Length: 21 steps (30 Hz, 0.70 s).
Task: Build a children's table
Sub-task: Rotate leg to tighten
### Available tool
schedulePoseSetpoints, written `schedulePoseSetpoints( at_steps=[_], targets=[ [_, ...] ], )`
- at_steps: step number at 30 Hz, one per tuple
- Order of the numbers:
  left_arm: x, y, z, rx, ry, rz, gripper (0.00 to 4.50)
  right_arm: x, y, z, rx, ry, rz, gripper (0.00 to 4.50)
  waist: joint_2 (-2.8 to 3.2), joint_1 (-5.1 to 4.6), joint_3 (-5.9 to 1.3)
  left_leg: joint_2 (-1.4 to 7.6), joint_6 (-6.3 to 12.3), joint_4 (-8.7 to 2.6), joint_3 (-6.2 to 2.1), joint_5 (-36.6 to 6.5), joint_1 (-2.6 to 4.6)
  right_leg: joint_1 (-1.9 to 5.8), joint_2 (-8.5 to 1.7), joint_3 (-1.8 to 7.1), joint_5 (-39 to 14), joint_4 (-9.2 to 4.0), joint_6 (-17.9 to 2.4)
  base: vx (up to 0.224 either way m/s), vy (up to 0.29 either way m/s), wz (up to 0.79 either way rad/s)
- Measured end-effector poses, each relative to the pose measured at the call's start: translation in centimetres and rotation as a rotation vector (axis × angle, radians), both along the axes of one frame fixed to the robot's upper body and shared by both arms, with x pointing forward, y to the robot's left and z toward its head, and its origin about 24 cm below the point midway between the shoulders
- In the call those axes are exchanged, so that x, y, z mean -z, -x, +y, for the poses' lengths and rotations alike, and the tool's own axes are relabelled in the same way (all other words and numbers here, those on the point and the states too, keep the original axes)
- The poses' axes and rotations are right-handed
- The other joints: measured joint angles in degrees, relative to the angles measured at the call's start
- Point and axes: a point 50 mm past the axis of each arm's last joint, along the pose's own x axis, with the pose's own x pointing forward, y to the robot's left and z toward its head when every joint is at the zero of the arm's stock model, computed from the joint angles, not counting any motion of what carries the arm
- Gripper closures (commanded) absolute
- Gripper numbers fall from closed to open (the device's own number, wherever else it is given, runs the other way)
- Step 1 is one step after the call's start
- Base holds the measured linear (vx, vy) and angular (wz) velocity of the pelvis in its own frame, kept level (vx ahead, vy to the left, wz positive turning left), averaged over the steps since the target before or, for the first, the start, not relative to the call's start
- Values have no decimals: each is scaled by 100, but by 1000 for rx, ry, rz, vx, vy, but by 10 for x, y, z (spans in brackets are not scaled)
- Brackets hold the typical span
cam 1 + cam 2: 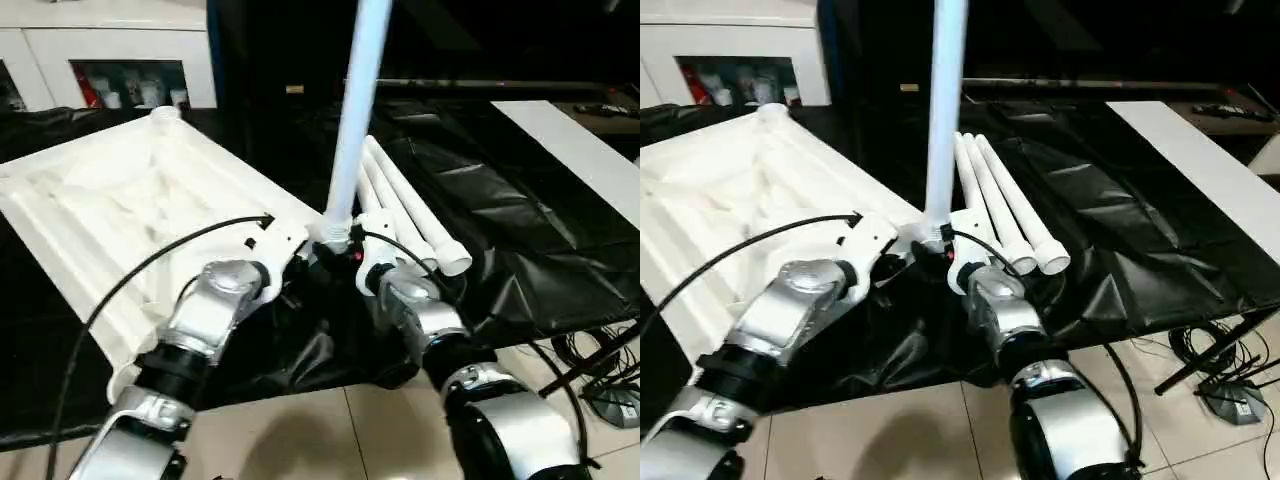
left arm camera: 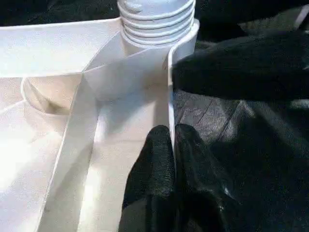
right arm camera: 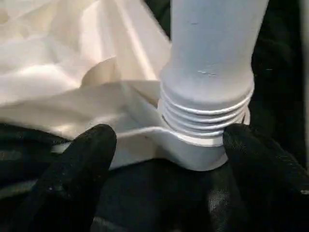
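Note:
The white table top [image 1: 120, 210] lies ribbed side up on the black cloth at the left. One white leg [image 1: 355, 110] stands upright in its near right corner socket [image 3: 193, 150], with the threaded end [image 3: 207, 113] showing above the socket. Three more legs [image 1: 410, 215] lie side by side on the cloth just right of it. My left gripper [image 2: 172, 133] is shut on the top's thin rim wall beside that socket. My right gripper [image 3: 169, 145] is open, one finger on each side of the socket and the leg's base, apart from both.
Black cloth [image 1: 520, 240] covers the work surface. A white cabinet [image 1: 110, 50] stands at the back left and a white board [image 1: 580, 150] at the right. Cables and a round stand base [image 1: 610, 400] lie on the tiled floor at the lower right.

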Motion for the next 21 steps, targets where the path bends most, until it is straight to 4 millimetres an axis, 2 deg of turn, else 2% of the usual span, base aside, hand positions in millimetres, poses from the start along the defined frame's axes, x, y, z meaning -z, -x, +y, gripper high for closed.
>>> schedulePoseSetpoints(
  at_steps=[4,9,13,21],
  targets=[
    [-5,3,14,84,-5,4,450,-8,-1,-19,-127,84,-58,66,12,24,7,0,2,0,8,2,-16,-32,2,2,-1,-1,-3,0,0,0],
    [-6,9,25,169,-6,16,450,-22,-1,-33,-240,127,-119,66,12,42,7,0,9,2,14,6,-18,-36,2,2,-7,-1,-12,0,0,0],
    [-7,19,38,275,3,48,450,-25,5,-47,-338,151,-114,66,9,68,9,1,9,4,14,6,-21,-37,2,3,-8,-2,-13,0,0,0],
    [-8,32,41,391,35,107,450,-24,12,-41,-471,147,-90,66,-3,228,15,0,10,9,23,6,-32,-40,-4,4,-10,-3,-16,0,0,0]
  ],
)
